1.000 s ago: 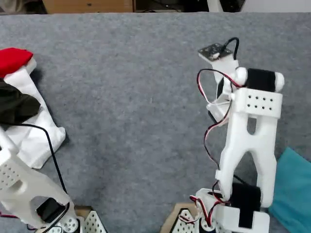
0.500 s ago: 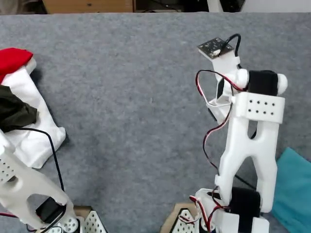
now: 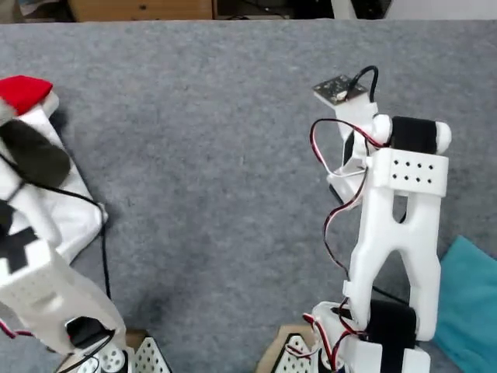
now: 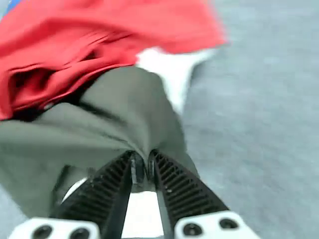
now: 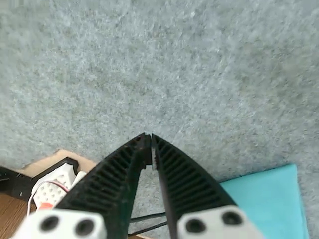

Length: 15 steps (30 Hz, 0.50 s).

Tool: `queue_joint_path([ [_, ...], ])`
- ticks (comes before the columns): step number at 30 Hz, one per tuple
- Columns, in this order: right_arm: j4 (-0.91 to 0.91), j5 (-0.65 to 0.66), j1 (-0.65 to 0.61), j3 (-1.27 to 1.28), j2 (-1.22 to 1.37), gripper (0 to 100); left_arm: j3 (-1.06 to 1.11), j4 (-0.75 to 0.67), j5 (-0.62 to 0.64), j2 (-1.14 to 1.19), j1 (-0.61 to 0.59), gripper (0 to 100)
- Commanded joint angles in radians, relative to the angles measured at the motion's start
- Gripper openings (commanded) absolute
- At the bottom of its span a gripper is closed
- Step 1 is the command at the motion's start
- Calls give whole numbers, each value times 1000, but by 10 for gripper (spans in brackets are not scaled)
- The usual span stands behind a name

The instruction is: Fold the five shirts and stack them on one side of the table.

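Note:
A pile of shirts lies at the table's left edge: a red shirt [image 3: 25,92] at the back, a dark olive shirt [image 3: 35,153] and a white shirt [image 3: 81,221] under it. My left gripper [image 4: 141,160] is shut on a fold of the dark olive shirt [image 4: 89,129], with the red shirt [image 4: 99,40] and a bit of the white shirt [image 4: 172,74] just beyond. A teal shirt [image 3: 470,303] lies at the front right. My right gripper [image 5: 148,144] is shut on nothing above the bare grey cloth, with the teal shirt [image 5: 264,199] beside it.
The grey felt tabletop [image 3: 217,140] spreads across the middle and back. Both arm bases [image 3: 311,350] stand at the front edge, with loose red, white and black wires along the right arm [image 3: 400,202].
The left arm has swung toward the pile and now covers part of the dark olive shirt. The right arm has shifted only slightly.

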Motion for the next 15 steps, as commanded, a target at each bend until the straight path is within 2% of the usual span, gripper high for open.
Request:
queue_joint_path([
  [1,11,-9,16,10,-48,5,-9,11,8,-174,213,19],
  [9,5,0,216,8,-44,5,-11,-6,8,-268,783,19],
  [12,5,37,277,12,-44,5,-2,-46,6,-265,937,19],
  [15,5,68,331,12,-44,5,26,-83,3,-240,1040,21],
])
